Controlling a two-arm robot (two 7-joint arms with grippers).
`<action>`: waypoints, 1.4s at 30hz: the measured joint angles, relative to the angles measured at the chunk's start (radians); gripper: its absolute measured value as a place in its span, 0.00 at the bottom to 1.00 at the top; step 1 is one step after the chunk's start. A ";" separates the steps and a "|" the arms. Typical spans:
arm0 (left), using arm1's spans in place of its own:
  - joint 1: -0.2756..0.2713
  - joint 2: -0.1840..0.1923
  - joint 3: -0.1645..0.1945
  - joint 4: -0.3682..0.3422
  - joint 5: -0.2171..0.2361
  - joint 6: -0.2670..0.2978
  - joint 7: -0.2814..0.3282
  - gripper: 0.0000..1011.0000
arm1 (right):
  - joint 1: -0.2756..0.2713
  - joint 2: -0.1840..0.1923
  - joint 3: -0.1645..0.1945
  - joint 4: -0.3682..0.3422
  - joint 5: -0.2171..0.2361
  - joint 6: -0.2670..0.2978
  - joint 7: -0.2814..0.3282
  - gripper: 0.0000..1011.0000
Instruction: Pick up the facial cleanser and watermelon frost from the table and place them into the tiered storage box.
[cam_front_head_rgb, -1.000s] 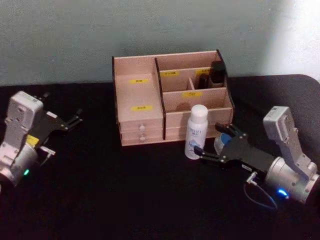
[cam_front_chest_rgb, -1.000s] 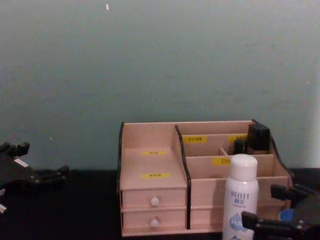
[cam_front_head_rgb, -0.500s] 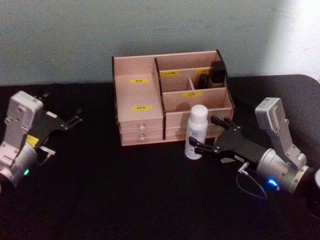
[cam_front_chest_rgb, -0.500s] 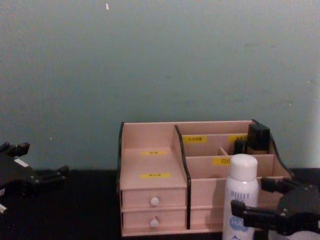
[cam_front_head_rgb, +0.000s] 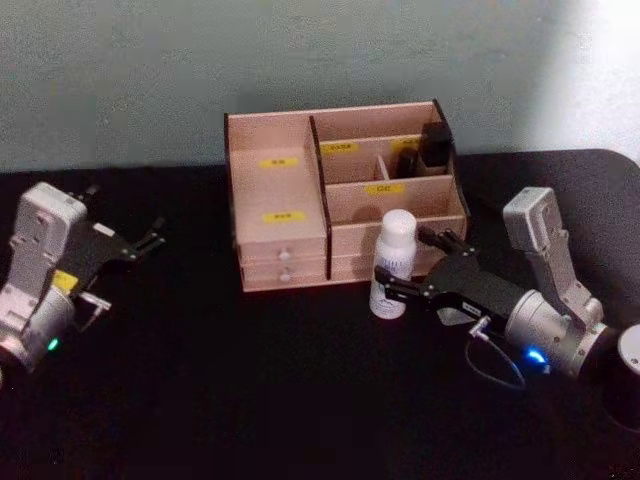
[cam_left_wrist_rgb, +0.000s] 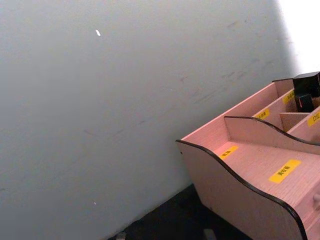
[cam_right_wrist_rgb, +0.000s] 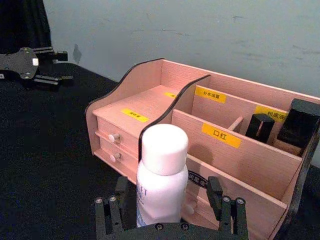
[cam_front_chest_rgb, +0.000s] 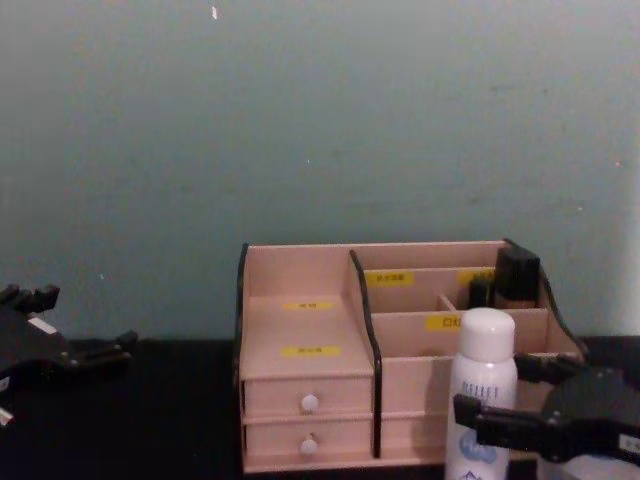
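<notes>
1. The cleanser (cam_front_head_rgb: 392, 262) stands upright on the black table (cam_front_head_rgb: 250, 380). It is just in front of the box (cam_front_head_rgb: 278, 190), at the box's 5 o'clock.
2. We see the right gripper (cam_front_head_rgb: 403, 260) at the cleanser's 4 o'clock. Its jaws are wide, with one finger on each side of the cleanser and a little gap at both.
3. The left gripper (cam_front_head_rgb: 150, 238) sits well apart at the box's 9 o'clock. Its jaws are apart and hold nothing.
4. Small black bottles (cam_front_head_rgb: 433, 148) stand in the box's back corner, at 1 o'clock.

Dim overall; glare whitens the wall (cam_front_head_rgb: 320, 60) rightward.
</notes>
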 joint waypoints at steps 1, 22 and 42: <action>0.000 0.000 0.000 0.000 0.000 0.000 0.000 0.99 | 0.000 0.000 0.000 0.000 0.000 0.000 0.000 0.99; 0.000 0.000 0.000 0.000 0.000 0.000 0.000 0.99 | 0.021 -0.020 -0.011 0.032 0.002 0.009 0.000 0.99; 0.000 0.000 0.000 0.000 0.000 0.000 0.000 0.99 | 0.028 -0.027 -0.011 0.040 0.003 0.020 -0.006 0.99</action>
